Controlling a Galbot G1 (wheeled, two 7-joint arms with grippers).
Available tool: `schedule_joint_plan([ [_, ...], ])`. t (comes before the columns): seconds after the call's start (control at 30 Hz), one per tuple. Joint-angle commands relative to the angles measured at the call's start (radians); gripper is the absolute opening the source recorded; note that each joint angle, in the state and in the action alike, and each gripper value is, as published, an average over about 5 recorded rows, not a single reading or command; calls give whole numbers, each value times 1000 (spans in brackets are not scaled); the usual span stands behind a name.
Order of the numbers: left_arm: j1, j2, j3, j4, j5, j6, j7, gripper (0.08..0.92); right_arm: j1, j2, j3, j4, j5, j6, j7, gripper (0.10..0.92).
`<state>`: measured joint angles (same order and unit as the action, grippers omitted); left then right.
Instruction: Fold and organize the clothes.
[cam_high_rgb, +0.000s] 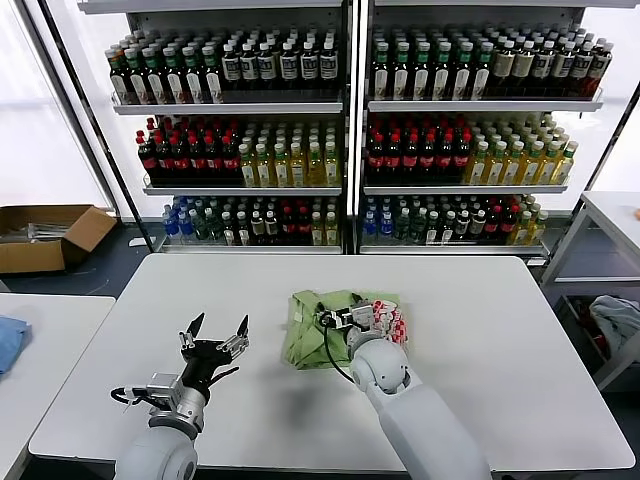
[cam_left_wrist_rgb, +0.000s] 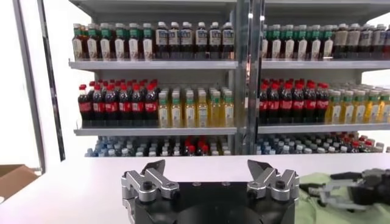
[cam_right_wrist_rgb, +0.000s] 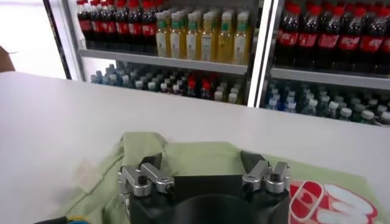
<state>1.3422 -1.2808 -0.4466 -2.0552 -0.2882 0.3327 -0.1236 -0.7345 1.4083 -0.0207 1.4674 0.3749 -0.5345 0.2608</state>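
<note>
Behind the work we see two tall shelving units (cam_high_rgb: 345, 120) packed with rows of bottles, dark ones on the upper shelves, red-capped and yellow ones in the middle, smaller mixed ones at the bottom. In front of them stands a white tabletop (cam_high_rgb: 500, 330), and we see a second white table (cam_high_rgb: 50, 350) toward nine o'clock with a bit of blue cloth (cam_high_rgb: 8, 340) at its edge, plus an open cardboard box (cam_high_rgb: 45, 235) on the floor toward ten o'clock. The light green shirt (cam_high_rgb: 320, 325) lies in a loosely folded, rumpled bundle near the middle of the tabletop, its red-and-white print (cam_high_rgb: 392, 322) showing on the side toward three o'clock. Our right hand (cam_high_rgb: 358, 318) sits over the shirt, directly above the cloth; in the right wrist view its fingers (cam_right_wrist_rgb: 146, 176) stand wide apart with the green fabric spread beneath them and the print just beside one finger, and nothing is pinched between them. We cannot tell whether the fingertips touch the cloth. Our left hand (cam_high_rgb: 213, 340) hovers over bare tabletop at about nine o'clock from the shirt, apart from it, its fingers (cam_left_wrist_rgb: 146, 182) pointing up toward the shelves, spread fully and holding nothing. In the left wrist view the shirt's edge (cam_left_wrist_rgb: 323, 182) and the right hand appear off to one side.
</note>
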Motion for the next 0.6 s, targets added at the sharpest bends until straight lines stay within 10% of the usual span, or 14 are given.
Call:
schedule_joint_plan([
  [0.03,1,1,-1,2,-2,1,2,823,0,36,-12,-67,-18,-7,4,823],
  [0.37,18,0,-9,-22,-1,5,5,823,-3,47,6,-49,-25,0,13,823],
  [0.6,22,-2,-33,-48,-15,4,3,823,-34,-44,85,257,-63,-8,38,823],
])
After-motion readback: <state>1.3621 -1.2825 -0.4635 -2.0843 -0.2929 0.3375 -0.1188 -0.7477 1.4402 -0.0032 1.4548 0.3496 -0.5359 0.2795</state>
